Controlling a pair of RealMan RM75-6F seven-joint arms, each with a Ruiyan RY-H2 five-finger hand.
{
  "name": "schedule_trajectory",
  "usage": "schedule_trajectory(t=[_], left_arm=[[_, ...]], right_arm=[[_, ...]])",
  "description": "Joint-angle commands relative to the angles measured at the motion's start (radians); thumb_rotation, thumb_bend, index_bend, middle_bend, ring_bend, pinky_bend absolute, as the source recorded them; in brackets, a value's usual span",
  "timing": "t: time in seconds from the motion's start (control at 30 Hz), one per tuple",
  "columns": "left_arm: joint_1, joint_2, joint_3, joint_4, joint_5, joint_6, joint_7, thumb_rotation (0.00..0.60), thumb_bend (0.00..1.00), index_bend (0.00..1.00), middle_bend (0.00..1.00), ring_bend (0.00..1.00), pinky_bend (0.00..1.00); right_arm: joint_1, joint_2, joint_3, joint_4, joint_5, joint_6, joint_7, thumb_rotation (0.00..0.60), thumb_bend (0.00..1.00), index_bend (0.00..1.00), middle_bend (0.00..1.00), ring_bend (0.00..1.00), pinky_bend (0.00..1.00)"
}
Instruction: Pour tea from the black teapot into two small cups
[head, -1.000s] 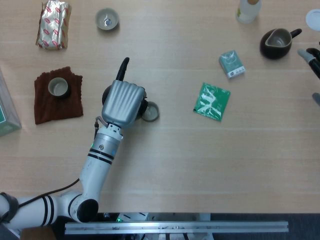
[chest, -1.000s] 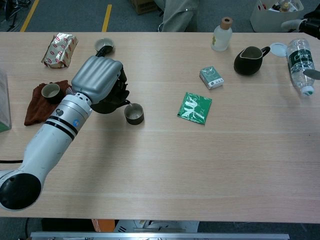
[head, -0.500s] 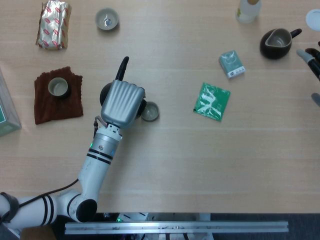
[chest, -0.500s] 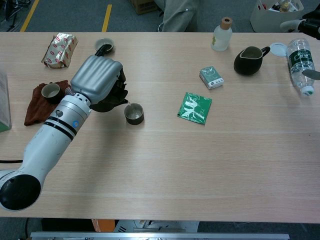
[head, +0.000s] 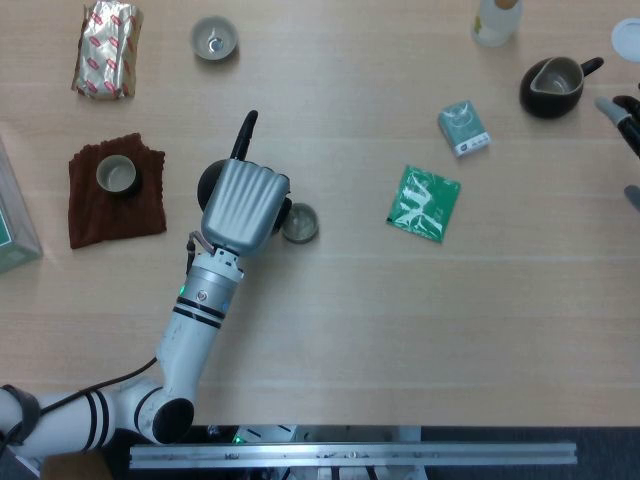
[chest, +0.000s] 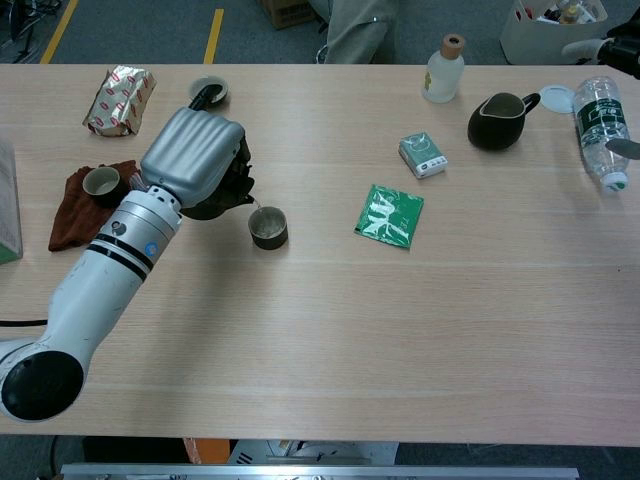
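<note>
We see left robot hand (chest: 195, 158) holding black teapot (chest: 212, 196) w/ spout tipped over small cup (chest: 268, 227) just to its right on bench (chest: 400, 320); 2nd cup (chest: 101, 181) sits on brown cloth (chest: 75, 210), opposite side; right robot hand (head: 625, 115) far off, state unclear

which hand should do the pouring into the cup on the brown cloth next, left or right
Left, most likely. The left hand already holds the black teapot, tilted at the cup by its spout, and the cup on the brown cloth sits close beside it. The right hand shows only at the far table edge.
</note>
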Motion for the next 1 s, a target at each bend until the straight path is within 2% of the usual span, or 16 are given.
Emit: schedule_trajectory(t=[0.03,0.33,0.77,1.0], left_arm=[[0.001,-0.001,0.0,0.001,0.0,0.0,0.002,0.6,0.39,0.91,1.0,0.84,0.04],[0.006,0.008,-0.004,-0.009,0.001,-0.005,-0.012,0.6,0.39,0.91,1.0,0.84,0.04],[0.02,0.05,-0.038,-0.084,-0.084,-0.067,-0.128,0.6,0.39,0.91,1.0,0.84,0.04],[0.027,0.06,-0.046,-0.082,-0.083,-0.068,-0.202,0.6,0.39,0.91,1.0,0.84,0.04]], right_arm=[[-0.001,0.0,0.001,0.001,0.001,-0.002,0.001,0.6,0.24,0.09,0.16,0.03,0.1],[-0.002,-0.001,0.006,-0.002,0.002,-0.006,-0.006,0.6,0.24,0.09,0.16,0.03,0.1],[-0.003,0.001,0.017,-0.016,0.012,-0.004,-0.022,0.6,0.24,0.09,0.16,0.03,0.1],[-0.004,-0.004,0.021,-0.018,0.026,-0.009,-0.029,0.6,0.24,0.09,0.16,0.03,0.1]])
